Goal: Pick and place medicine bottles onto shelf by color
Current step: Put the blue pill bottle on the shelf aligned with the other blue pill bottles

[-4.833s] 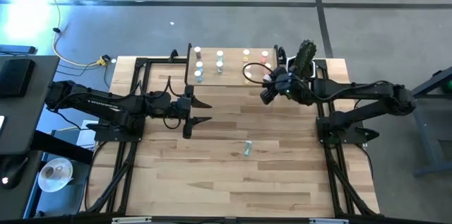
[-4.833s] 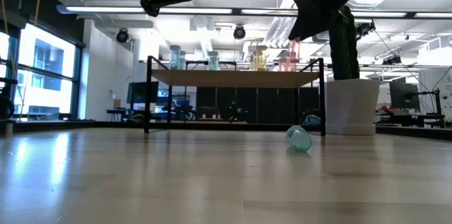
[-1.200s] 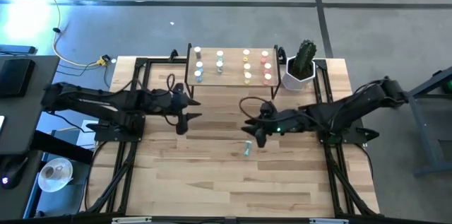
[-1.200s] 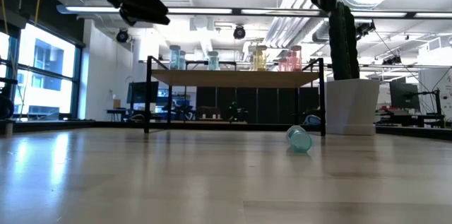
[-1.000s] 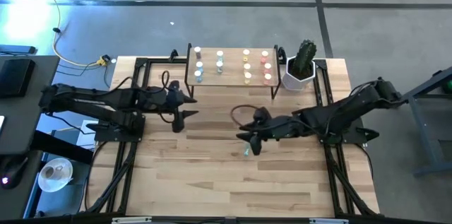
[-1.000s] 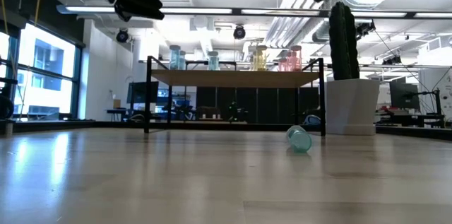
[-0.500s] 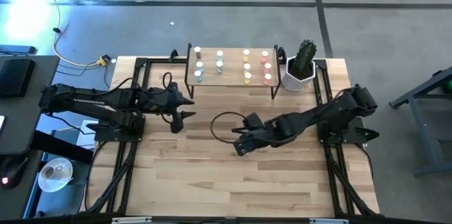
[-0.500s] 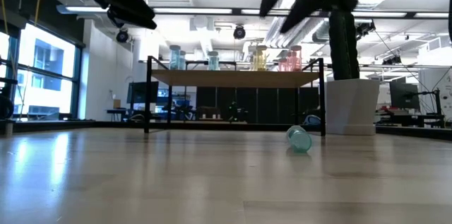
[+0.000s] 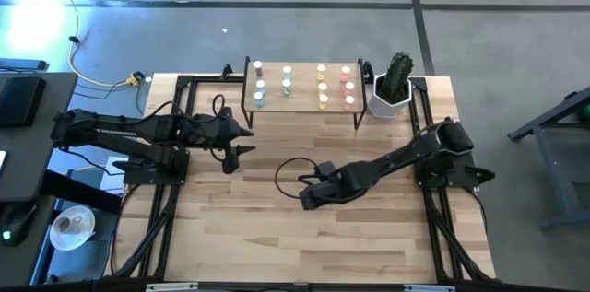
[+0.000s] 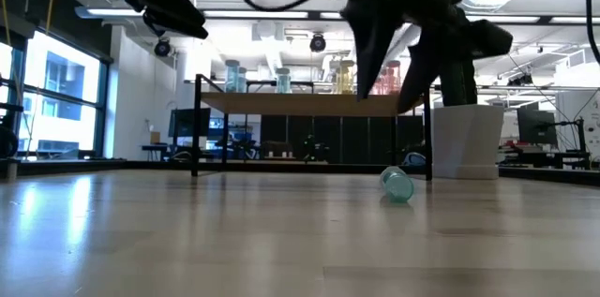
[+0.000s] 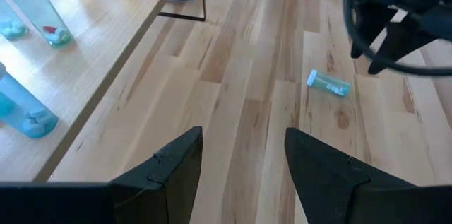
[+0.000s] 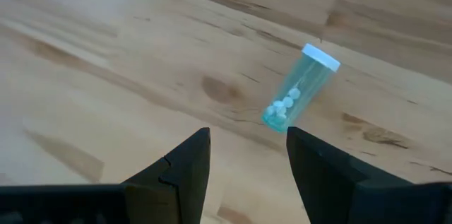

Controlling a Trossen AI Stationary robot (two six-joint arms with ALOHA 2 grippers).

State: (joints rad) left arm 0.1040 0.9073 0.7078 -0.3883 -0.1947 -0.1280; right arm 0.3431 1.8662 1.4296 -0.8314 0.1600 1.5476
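Note:
A teal medicine bottle (image 12: 298, 91) with a pale cap lies on its side on the table, also seen in the low view (image 10: 397, 185) and the left wrist view (image 11: 329, 84). My right gripper (image 12: 244, 139) hangs open a little above it, pointing steeply down (image 10: 384, 96); in the high view my right gripper (image 9: 309, 198) covers the bottle. The shelf (image 9: 302, 97) stands at the far edge on thin black legs, with blue (image 9: 259, 86), yellow (image 9: 322, 86) and pink (image 9: 348, 86) bottles upright on it. My left gripper (image 9: 246, 141) waits open at the left, raised.
A white pot with a cactus (image 9: 395, 85) stands right of the shelf. Black frame rails (image 9: 175, 145) run along the table's left and right sides. Bare wood lies between the lying bottle and the near edge.
My right gripper has come down and toward the table's left and near edges, over the lying bottle. It points steeply down and has rolled about its own line. It stays open. The bottle has not moved.

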